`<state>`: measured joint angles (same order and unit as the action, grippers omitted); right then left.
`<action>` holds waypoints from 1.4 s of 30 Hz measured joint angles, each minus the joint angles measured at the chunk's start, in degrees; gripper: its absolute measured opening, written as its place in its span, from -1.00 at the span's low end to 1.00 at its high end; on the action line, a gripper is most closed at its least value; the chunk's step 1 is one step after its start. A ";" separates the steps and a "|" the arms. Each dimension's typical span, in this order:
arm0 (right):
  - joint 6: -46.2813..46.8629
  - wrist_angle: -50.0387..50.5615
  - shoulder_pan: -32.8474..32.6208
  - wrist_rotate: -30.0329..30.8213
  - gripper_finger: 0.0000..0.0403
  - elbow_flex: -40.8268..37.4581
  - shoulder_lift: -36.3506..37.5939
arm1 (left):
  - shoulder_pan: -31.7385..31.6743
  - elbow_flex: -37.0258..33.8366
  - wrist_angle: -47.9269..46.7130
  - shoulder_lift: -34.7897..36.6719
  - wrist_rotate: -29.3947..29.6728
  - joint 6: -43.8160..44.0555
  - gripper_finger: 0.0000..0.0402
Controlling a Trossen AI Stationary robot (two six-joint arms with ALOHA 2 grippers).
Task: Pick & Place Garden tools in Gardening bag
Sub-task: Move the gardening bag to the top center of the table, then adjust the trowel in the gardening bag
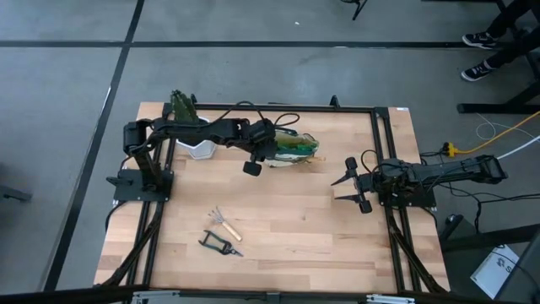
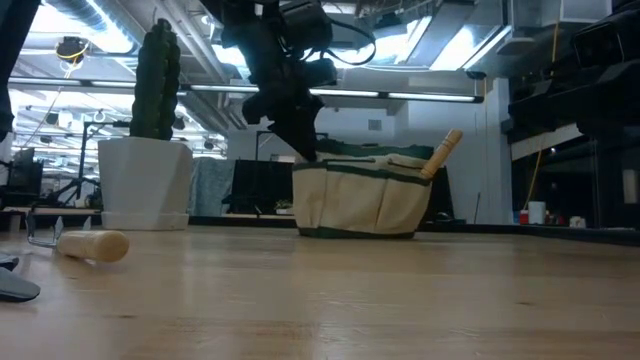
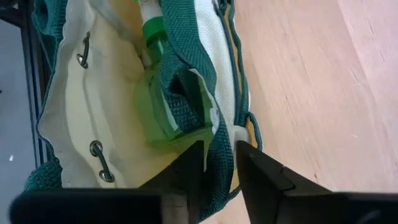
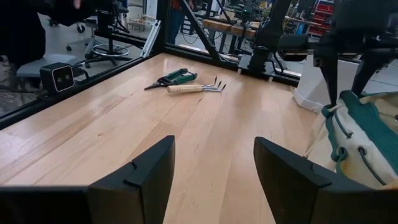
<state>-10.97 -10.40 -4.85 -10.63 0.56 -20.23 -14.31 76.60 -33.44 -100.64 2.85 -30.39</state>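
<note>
Green plastic, the spray bottle [image 3: 163, 93], lies inside the gardening bag [image 1: 295, 150]. The left gripper [image 3: 217, 163] hovers over the bag's rim, jaws narrowly parted, empty. Beside the bag the right gripper [image 4: 214, 171] waits, partly open. Claw rake [image 1: 224, 224] and pruning shears [image 1: 219, 245] lie well away from the bag.

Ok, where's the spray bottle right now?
The green spray bottle lies inside the gardening bag at the table's far middle, right under the left gripper, beside the white pot.
</note>
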 joint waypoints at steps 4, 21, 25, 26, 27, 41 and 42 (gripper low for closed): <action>0.00 0.01 0.00 0.00 0.09 0.00 0.00 | 0.02 0.00 0.73 0.00 0.00 1.15 -0.36; 0.01 -0.01 -0.01 0.00 0.09 0.00 0.02 | 6.27 0.02 9.13 8.24 1.88 0.59 0.00; 0.00 -0.01 0.00 0.00 0.09 0.00 0.00 | 8.49 0.04 15.07 8.77 -2.20 -0.67 0.00; 0.01 -0.01 -0.01 0.00 0.09 0.00 0.00 | 9.06 0.04 16.97 8.36 -2.74 -0.68 0.00; 0.01 -0.01 0.01 0.00 0.09 0.00 0.00 | 9.65 0.07 19.06 7.82 -3.13 -0.62 0.00; 0.01 0.01 0.00 0.00 0.09 0.00 0.00 | 14.56 0.09 48.04 -9.09 -3.83 7.48 -0.83; 0.00 0.01 0.00 -0.01 0.09 0.00 0.00 | 14.40 0.09 49.46 -10.34 -3.79 8.59 -0.91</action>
<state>-10.97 -10.39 -4.85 -10.64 0.56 -20.23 0.09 76.69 16.02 -110.98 -0.94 -21.80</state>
